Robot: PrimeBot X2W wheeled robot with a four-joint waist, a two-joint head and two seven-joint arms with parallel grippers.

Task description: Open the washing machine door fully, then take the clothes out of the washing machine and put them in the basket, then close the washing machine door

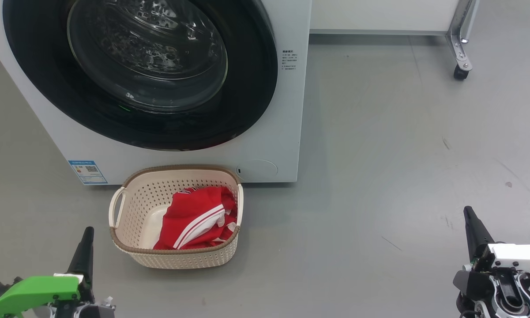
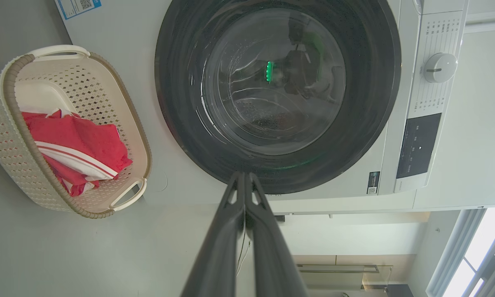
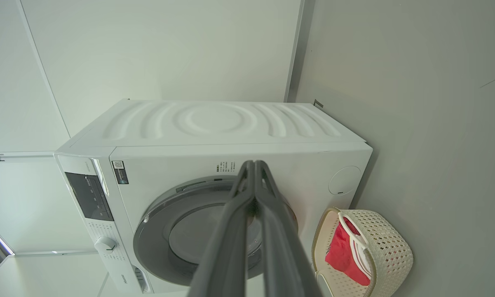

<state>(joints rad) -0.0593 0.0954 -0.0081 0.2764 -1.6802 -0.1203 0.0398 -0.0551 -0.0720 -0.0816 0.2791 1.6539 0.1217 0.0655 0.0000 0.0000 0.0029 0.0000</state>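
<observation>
Your left gripper (image 1: 87, 238) and right gripper (image 1: 470, 216) are both closed and hold nothing. The clothes (image 1: 198, 218) lie in the basket (image 1: 176, 251), just before the washing machine (image 1: 287, 132). Its door (image 1: 247, 88) looks shut. If the latch is not caught, the door may swing open against the basket.

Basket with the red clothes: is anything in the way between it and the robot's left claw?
Nothing visible. Just bare grey floor lies between the shut left gripper and the cream perforated plastic basket holding the red white-striped clothes.
</observation>
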